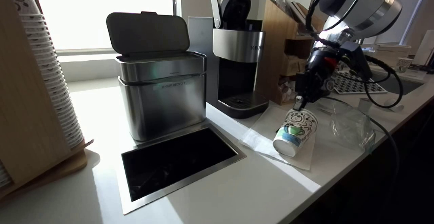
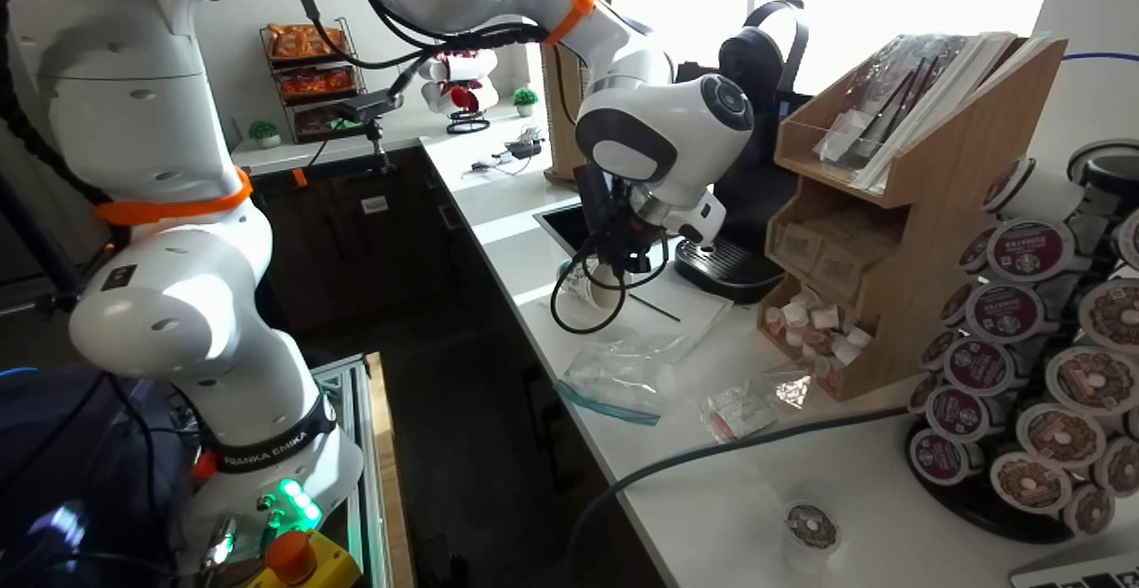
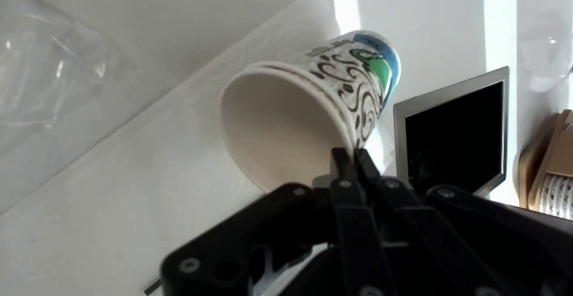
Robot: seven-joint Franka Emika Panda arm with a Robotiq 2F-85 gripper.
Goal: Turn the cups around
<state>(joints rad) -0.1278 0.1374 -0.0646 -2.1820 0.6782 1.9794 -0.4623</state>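
White paper cup [image 3: 313, 108] tilted, rim pinched in the tool [image 3: 352, 155]. Wrist view peeks inside, an exterior view gets the base [image 1: 285, 148] instead.

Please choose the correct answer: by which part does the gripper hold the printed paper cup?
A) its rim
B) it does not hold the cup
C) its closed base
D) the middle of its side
A: the wrist view shows the gripper pinching the rim of the tilted paper cup, one fingertip inside the mouth, one outside.
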